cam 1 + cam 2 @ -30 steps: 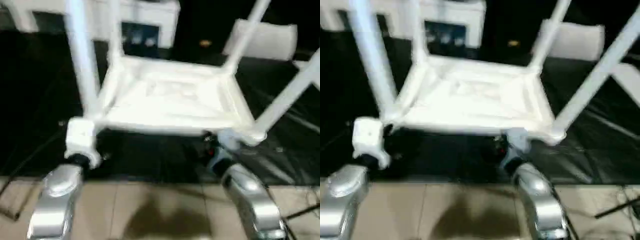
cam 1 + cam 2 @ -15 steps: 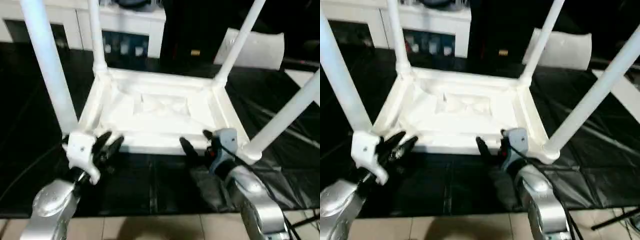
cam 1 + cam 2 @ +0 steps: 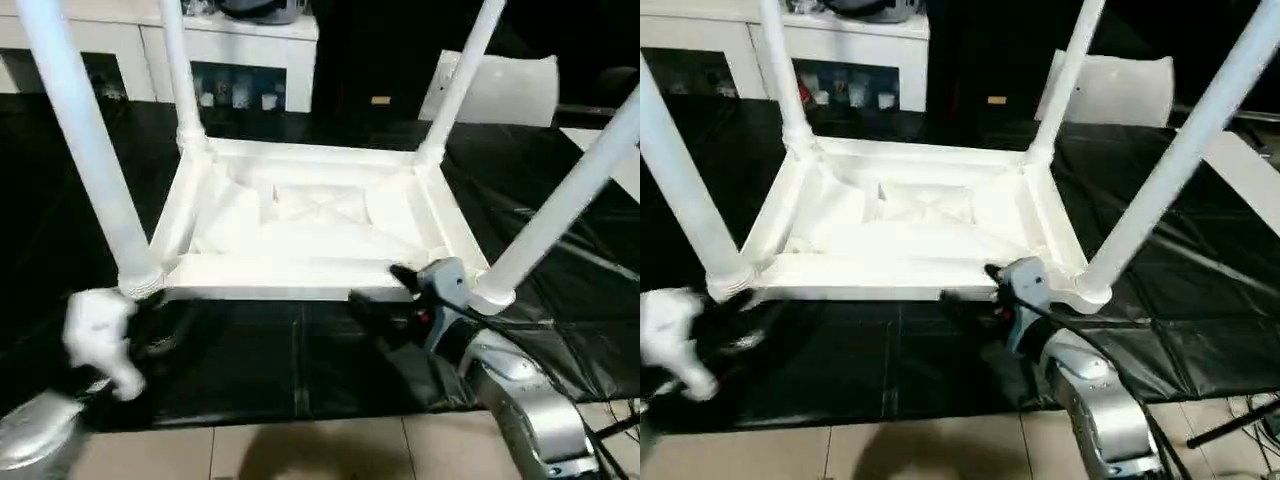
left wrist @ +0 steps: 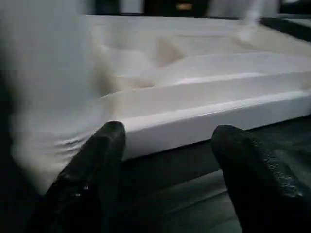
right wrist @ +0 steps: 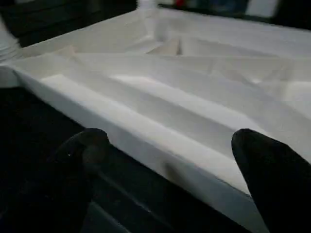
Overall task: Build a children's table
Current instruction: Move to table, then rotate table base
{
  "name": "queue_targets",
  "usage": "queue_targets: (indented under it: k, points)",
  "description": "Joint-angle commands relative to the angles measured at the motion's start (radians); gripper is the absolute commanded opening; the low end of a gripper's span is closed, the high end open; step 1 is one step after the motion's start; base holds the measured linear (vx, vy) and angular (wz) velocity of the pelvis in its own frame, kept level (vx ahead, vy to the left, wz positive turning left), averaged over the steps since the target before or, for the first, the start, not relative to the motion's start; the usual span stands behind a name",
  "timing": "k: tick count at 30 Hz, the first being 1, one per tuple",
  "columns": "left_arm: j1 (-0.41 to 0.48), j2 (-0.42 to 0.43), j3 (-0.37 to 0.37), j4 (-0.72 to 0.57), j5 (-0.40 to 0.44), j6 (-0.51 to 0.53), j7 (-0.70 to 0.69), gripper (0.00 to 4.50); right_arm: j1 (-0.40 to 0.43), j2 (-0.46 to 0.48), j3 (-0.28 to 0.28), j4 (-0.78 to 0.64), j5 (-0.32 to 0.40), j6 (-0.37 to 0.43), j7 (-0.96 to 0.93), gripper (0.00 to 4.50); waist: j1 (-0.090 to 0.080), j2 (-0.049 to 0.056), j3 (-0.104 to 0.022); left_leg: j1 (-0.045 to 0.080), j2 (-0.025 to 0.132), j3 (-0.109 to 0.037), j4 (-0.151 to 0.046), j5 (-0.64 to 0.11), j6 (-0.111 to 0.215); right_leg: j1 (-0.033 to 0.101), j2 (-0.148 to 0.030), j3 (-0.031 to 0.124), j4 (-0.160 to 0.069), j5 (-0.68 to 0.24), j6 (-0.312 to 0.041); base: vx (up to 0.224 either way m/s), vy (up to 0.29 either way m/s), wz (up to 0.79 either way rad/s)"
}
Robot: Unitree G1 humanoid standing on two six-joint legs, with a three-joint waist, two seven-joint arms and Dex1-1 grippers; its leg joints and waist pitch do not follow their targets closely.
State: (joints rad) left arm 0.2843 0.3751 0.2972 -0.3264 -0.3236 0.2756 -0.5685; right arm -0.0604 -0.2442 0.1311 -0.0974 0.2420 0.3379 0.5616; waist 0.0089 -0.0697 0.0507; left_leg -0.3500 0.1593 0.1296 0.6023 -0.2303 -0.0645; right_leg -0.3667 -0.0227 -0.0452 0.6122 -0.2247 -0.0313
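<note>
Lying upside down, the smooth white children's table (image 3: 300, 215) faces both hands (image 4: 165, 170) (image 5: 170, 179), fingers spread wide.

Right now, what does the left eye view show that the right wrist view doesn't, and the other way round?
Left eye view: four legs standing up from the upturned table, with white cabinets behind it and a black sheet beneath it. Right wrist view: the table's near rim close up, seen between the open right pincer and its two fingers. Both views share the table's ribbed underside.
</note>
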Motion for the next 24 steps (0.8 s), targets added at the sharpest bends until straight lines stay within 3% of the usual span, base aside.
queue_targets:
  k: [1,4,5,9,12,14,15,16,18,19,21,24]
  points:
    - [0.015,0.015,0.039,0.009,-0.027,-0.022,-0.015,3.51,-0.011,-0.011,0.004,-0.022,0.023,0.024,0.031,4.5,0.0,0.023,-0.037,-0.001,0.074,-0.015,-0.084,-0.125,0.047,0.034,-0.107,0.065,-0.068,-0.058,-0.18,0.0,0.0,0.0]
    - [0.032,0.043,0.094,0.026,-0.042,-0.025,-0.027,3.74,-0.013,-0.014,0.009,-0.029,0.032,0.039,0.042,4.5,0.002,0.023,-0.035,-0.001,0.075,-0.013,-0.086,-0.127,0.051,0.035,-0.11,0.064,-0.067,-0.066,-0.185,0.0,0.0,0.0]
    - [0.03,0.049,0.11,0.032,-0.045,-0.026,-0.024,3.78,-0.014,-0.015,0.011,-0.028,0.037,0.043,0.048,4.5,0.001,0.018,-0.035,-0.001,0.075,-0.012,-0.086,-0.135,0.051,0.035,-0.109,0.063,-0.069,-0.078,-0.183,0.0,0.0,0.0]
    - [-0.022,0.077,0.149,0.079,-0.053,-0.048,-0.017,4.1,-0.022,-0.028,0.024,-0.021,0.044,0.063,0.072,4.5,0.004,0.018,-0.031,0.004,0.076,-0.012,-0.089,-0.181,0.035,0.029,-0.111,0.065,-0.076,-0.172,-0.168,0.0,0.0,0.0]
    - [-0.071,0.089,0.136,0.11,-0.073,-0.046,-0.035,4.45,-0.022,-0.034,0.025,-0.014,0.03,0.081,0.062,4.5,0.011,0.024,-0.034,0.009,0.076,-0.01,-0.09,-0.172,0.017,0.026,-0.109,0.065,-0.073,-0.15,-0.163,0.0,0.0,0.0]
    - [-0.098,0.094,0.126,0.128,-0.079,-0.045,-0.042,4.45,-0.022,-0.035,0.023,-0.009,0.024,0.092,0.05,4.5,0.016,0.022,-0.037,0.01,0.077,-0.01,-0.09,-0.165,0.008,0.027,-0.109,0.064,-0.068,-0.123,-0.164,0.0,0.0,0.0]
    - [-0.155,0.103,0.111,0.172,-0.079,-0.045,-0.053,4.45,-0.019,-0.04,0.018,0.001,0.003,0.1,0.024,4.5,0.019,0.025,-0.037,0.01,0.076,-0.01,-0.09,-0.159,0.004,0.028,-0.11,0.064,-0.067,-0.115,-0.163,0.0,0.0,0.0]
    - [-0.158,0.104,0.11,0.174,-0.078,-0.045,-0.054,4.45,-0.019,-0.04,0.018,0.002,0.003,0.101,0.023,4.5,0.021,0.025,-0.04,0.015,0.073,-0.005,-0.087,-0.156,0.0,0.025,-0.107,0.064,-0.068,-0.104,-0.159,0.0,0.0,0.0]
    - [-0.242,0.123,0.085,0.262,-0.057,-0.055,-0.075,4.45,-0.009,-0.038,-0.007,-0.004,0.015,0.162,-0.015,4.5,0.026,0.027,-0.042,0.015,0.069,-0.003,-0.085,-0.13,-0.001,0.028,-0.107,0.066,-0.066,-0.072,-0.158,0.0,0.0,0.0]
    - [-0.242,0.123,0.085,0.262,-0.057,-0.055,-0.075,4.45,-0.009,-0.038,-0.007,-0.004,0.015,0.162,-0.015,4.5,0.027,0.026,-0.044,0.01,0.072,-0.006,-0.086,-0.116,-0.003,0.035,-0.111,0.065,-0.06,-0.051,-0.163,0.0,0.0,0.0]
    - [-0.321,0.139,0.065,0.346,-0.034,-0.077,-0.08,4.45,0.001,-0.051,-0.012,-0.021,0.008,0.22,-0.038,4.5,0.024,0.032,-0.045,0.012,0.071,-0.005,-0.084,-0.106,-0.006,0.034,-0.108,0.064,-0.061,-0.024,-0.167,0.0,0.0,0.0]
    - [-0.392,0.147,0.047,0.41,-0.035,-0.089,-0.1,4.45,0.015,-0.066,-0.005,-0.023,-0.016,0.223,-0.049,4.5,0.028,0.032,-0.046,0.01,0.07,-0.003,-0.081,-0.099,-0.006,0.038,-0.112,0.065,-0.062,-0.025,-0.17,0.0,0.0,0.0]
